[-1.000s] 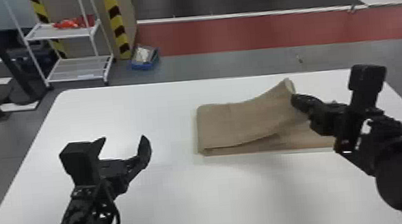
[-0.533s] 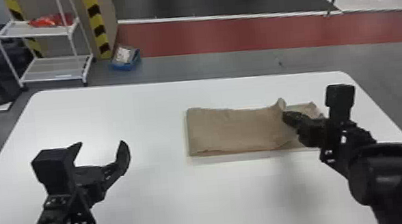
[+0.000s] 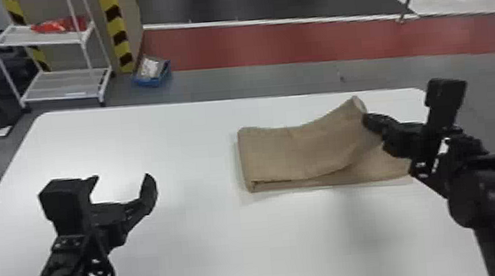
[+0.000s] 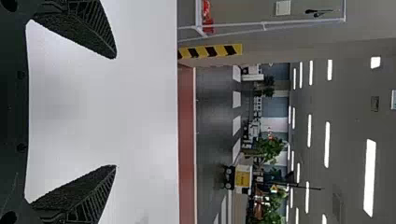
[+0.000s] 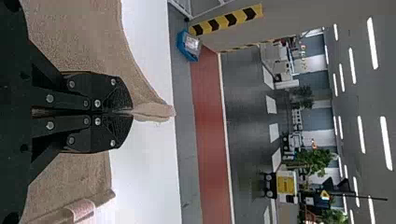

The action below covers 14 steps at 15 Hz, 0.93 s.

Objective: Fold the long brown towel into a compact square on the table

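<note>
The black right claw is clamping the brown cloth towel, seemingly light and floppy, by its one-o'clock corner; the black left claw is gaping.

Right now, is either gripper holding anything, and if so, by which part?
The right gripper holds the brown towel by the far edge of its raised flap.

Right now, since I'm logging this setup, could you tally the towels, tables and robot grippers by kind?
Brown towel: 1
White table: 1
Grippers, left gripper and right gripper: 2
Total: 4
</note>
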Tool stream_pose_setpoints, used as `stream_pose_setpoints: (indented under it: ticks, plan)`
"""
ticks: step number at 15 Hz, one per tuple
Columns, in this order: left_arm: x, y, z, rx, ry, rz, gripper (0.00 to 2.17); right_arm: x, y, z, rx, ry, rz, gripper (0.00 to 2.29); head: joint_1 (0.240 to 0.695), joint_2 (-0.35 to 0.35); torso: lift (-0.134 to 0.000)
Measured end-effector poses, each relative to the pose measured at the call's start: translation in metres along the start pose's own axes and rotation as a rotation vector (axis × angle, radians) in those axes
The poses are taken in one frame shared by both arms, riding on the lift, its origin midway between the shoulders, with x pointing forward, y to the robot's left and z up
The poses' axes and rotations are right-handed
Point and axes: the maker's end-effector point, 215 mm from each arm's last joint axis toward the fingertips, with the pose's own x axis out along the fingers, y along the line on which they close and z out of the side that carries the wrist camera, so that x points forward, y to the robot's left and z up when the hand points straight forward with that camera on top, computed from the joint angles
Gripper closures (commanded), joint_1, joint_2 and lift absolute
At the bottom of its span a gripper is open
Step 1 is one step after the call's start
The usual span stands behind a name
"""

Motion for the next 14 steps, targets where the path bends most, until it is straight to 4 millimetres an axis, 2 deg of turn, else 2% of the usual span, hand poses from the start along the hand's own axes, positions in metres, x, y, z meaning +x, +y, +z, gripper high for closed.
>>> stream_pose_setpoints:
  ticks: [3, 5, 7, 10, 13, 14]
  plan:
    - [0.005, -0.004, 0.000, -0.001, 0.003, -0.004, 0.03, 0.006, -0.017, -0.034, -0.011, 0.038, -0.024, 1.11, 0.695, -0.124, -0.123]
    - [0.010, -0.006, 0.003, 0.002, -0.001, -0.007, 0.03, 0.007, -0.020, -0.048, -0.009, 0.041, -0.028, 1.11, 0.695, -0.132, -0.123]
    - [0.015, -0.006, 0.005, 0.005, 0.000, -0.006, 0.03, 0.003, -0.019, -0.040, -0.007, 0.024, -0.025, 1.11, 0.695, -0.131, -0.123]
    - [0.020, -0.006, 0.005, 0.009, 0.004, -0.010, 0.03, -0.011, -0.020, -0.011, 0.000, 0.006, -0.030, 1.11, 0.695, -0.133, -0.123]
    - [0.020, -0.005, 0.003, 0.011, 0.009, -0.011, 0.03, -0.022, -0.040, 0.008, 0.020, -0.001, -0.065, 1.11, 0.695, -0.155, -0.123]
    - [0.019, -0.004, 0.001, 0.010, 0.012, -0.011, 0.03, -0.024, -0.046, 0.007, 0.026, 0.002, -0.073, 1.11, 0.695, -0.159, -0.123]
